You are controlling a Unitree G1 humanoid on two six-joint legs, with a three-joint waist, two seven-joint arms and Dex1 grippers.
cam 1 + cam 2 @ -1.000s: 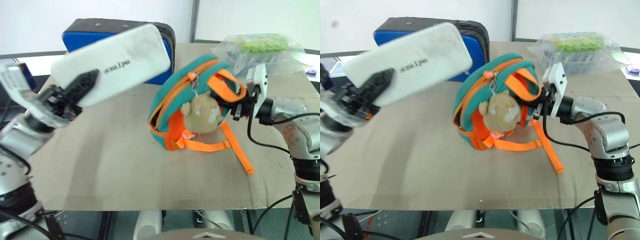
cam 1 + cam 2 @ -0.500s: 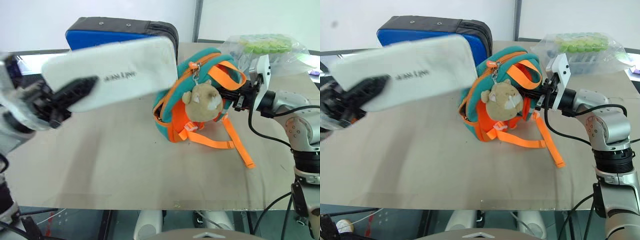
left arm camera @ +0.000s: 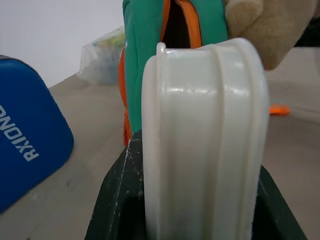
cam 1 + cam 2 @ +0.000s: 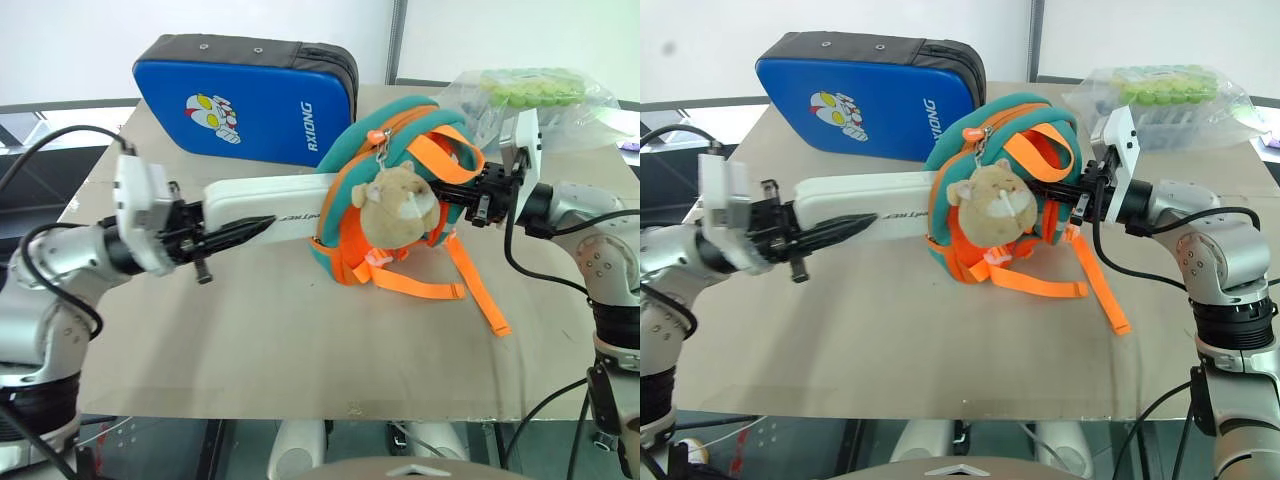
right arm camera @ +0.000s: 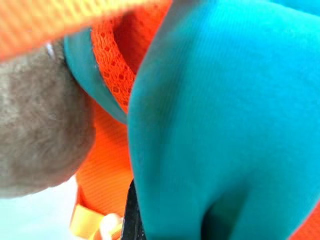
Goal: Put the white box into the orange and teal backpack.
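The white box (image 4: 268,204) is held level and edge-on, with my left gripper (image 4: 218,236) shut on its near end. Its far end meets the open zip of the orange and teal backpack (image 4: 402,135) and is hidden behind the teal rim; how far in it reaches I cannot tell. In the left wrist view the white box (image 3: 200,130) rises between my black fingers (image 3: 115,200) and points at the dark opening of the backpack (image 3: 145,55). My right gripper (image 4: 482,196) is shut on the backpack's top and holds it upright off the table. A tan plush toy (image 4: 398,205) hangs on the front.
A blue cartoon-printed case (image 4: 250,100) leans at the back of the table behind the box. A clear plastic bag (image 4: 520,95) of green items lies at the back right. An orange strap (image 4: 480,295) trails toward the table's front edge (image 4: 300,410).
My left gripper has rolled the white box from flat and raised to edge-on and level, and carried it down and right to the backpack's opening. The right gripper has kept its hold.
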